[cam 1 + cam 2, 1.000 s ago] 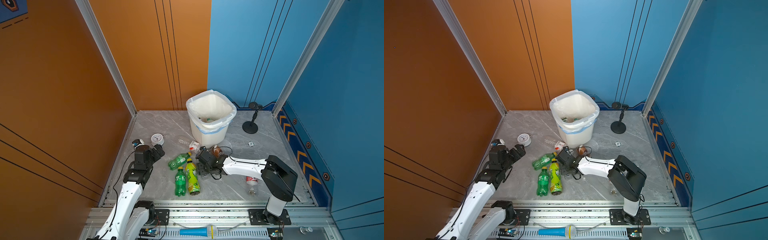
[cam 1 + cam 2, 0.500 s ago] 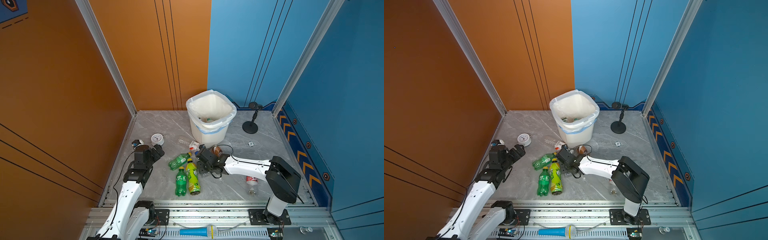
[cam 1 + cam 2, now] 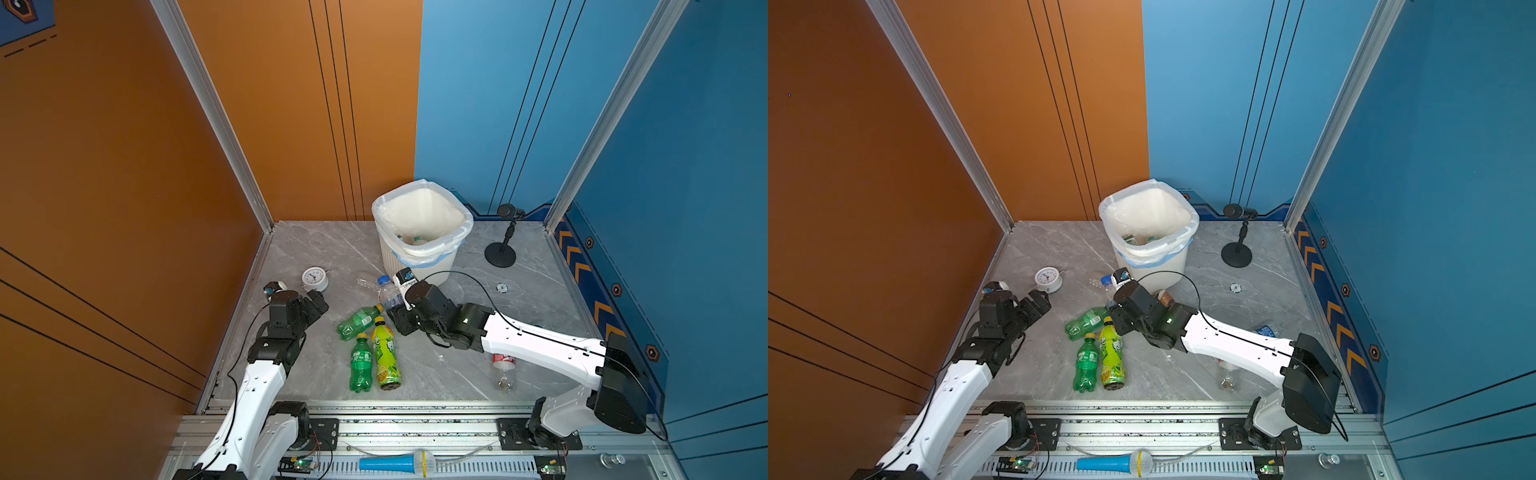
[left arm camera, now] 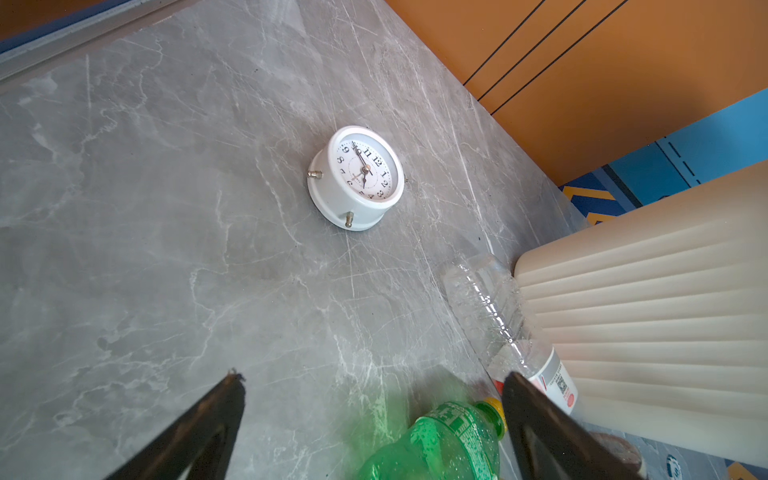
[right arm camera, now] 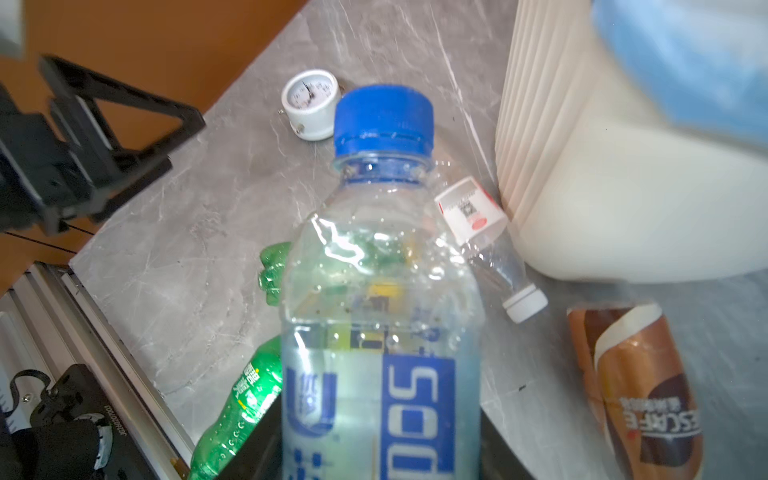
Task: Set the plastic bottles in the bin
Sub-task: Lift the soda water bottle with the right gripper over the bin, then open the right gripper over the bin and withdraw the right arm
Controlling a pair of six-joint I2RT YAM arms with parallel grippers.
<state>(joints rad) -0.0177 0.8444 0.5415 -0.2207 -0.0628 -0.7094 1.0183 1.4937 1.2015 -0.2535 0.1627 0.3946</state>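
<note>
1. Now the right gripper (image 3: 394, 313) clamps the blue-capped bottle (image 5: 374, 291) — at 7 o'clock of the bin (image 3: 419, 262), near its foot.
2. Jaws wide apart, the left gripper (image 4: 374, 382) hovers empty — clock (image 4: 357, 178) at its 12 o'clock.

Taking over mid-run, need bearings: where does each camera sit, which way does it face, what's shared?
Both top views: high over the front rail, looking down at the bin; both arms show.
Left wrist: left arm, faces the clock past the open left gripper.
Right wrist: right arm, looks along the blue-capped bottle in the right gripper toward the clock; left gripper shows.
Shared: clock and bin, every view.
</note>
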